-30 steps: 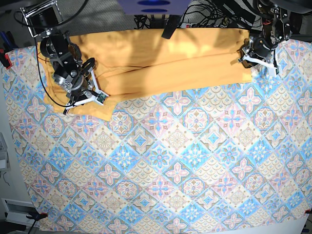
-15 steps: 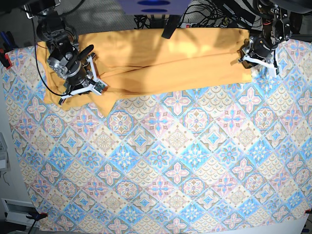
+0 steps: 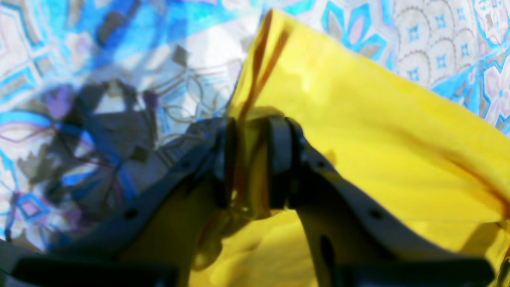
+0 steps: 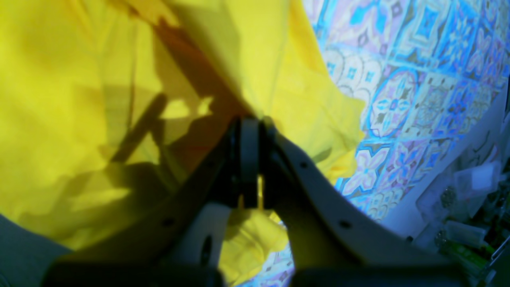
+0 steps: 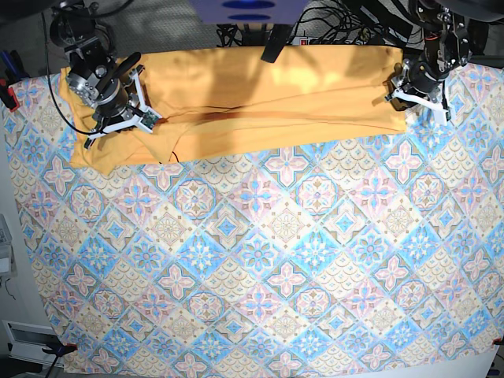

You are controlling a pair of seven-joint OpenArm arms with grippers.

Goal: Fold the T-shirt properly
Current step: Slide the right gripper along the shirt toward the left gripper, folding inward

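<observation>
Along the far edge of the table, spread lengthwise: T-shirt, yellow-orange, thin and limp; judged light, prone to sagging and creasing, best taken at hems or corners. At the base view's left, right end effector is clamped tight on a pinch of cloth. At that view's right, left end effector grips a folded edge between narrowly parted jaws. Containers: none seen.

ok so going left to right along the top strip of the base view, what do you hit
right gripper shut on the left end of the T-shirt → the long spread of the yellow-orange shirt → left gripper part open at the shirt's right end → bare patterned tablecloth
</observation>
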